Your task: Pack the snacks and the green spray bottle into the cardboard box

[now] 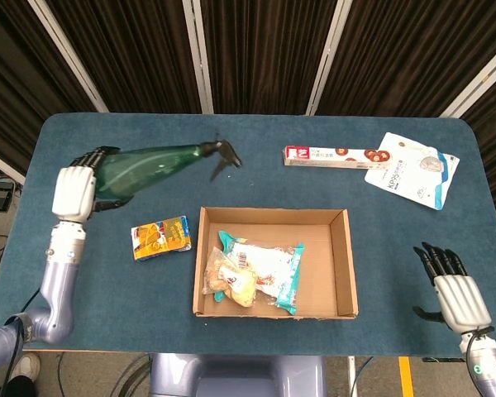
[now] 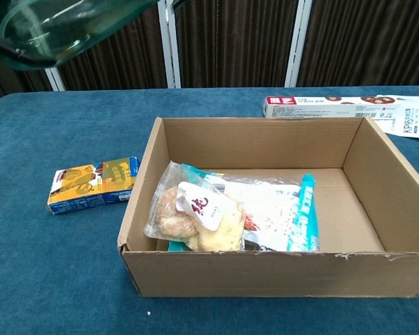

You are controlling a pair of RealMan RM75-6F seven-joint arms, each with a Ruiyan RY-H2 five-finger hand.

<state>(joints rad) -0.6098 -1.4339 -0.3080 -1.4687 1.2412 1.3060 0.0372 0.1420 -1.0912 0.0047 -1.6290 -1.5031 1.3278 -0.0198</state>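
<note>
My left hand grips the base of the green spray bottle and holds it in the air, lying sideways with its black nozzle toward the right. In the chest view only the green spray bottle shows at the top left. The cardboard box sits mid-table with a bread bag and a teal-edged snack bag inside. An orange snack pack lies left of the box. A long biscuit box and a white pouch lie at the far right. My right hand hovers open at the near right.
The blue table ends at a near edge just below the box. Dark curtains with white frames stand behind the far edge. The right half of the box floor is bare cardboard.
</note>
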